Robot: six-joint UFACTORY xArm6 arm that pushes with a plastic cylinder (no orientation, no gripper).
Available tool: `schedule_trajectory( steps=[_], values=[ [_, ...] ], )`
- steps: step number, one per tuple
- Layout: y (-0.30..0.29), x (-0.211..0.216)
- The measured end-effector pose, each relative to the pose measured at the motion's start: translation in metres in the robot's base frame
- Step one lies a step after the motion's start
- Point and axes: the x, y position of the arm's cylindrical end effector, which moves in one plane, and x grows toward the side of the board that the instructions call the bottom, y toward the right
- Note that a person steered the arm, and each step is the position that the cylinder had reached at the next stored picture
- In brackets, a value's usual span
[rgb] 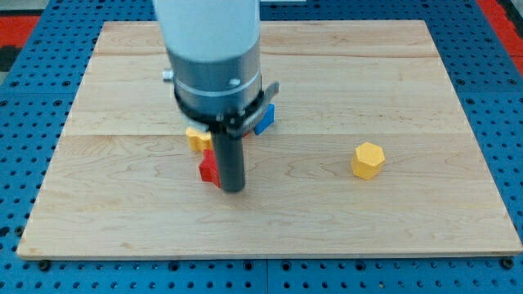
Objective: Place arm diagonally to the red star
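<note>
Task piece: the red block [208, 168] lies a little toward the view's left of the surface's middle, its right part hidden behind the rod; only a chunky red edge shows, so I cannot confirm a star shape from here, though it is the red piece in fuller view and so likely the star.
My tip: my tip [232, 189] sits right against the red block's right side, slightly toward the view's bottom; whether it touches or stands just beside is hard to tell.
Tool: a plain rod with no jaws, so nothing to part or close; it clamps on nothing.
Why placed so: my guess is the rod is set at the block's lower-right corner to take up a diagonal position instead of squarely beside it.
Yellow piece behind: a small yellow block [197, 138] lies near the red one, toward the view's top, partly covered by the arm; shape unclear.
Blue piece: a blue block [264, 119] peeks out at the arm's right, angular, mostly hidden.
Lone piece: a yellow hexagon block [368, 160], matte and faceted, lies well apart at the view's right.
Surface: pale wooden board [425, 90], smooth planks with visible grain.
Arm body: white cylinder [208, 33] over a dark ribbed collar.
</note>
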Motion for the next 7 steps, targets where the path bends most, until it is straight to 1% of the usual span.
schedule_trajectory(
  steps=[1,2,3,4,5,6,7],
  values=[
    [0.037,0.036],
    [0.003,0.067],
    [-0.084,0.026],
    [-0.06,0.014],
    [0.007,0.027],
    [0.011,0.056],
    [-0.015,0.066]
  ],
)
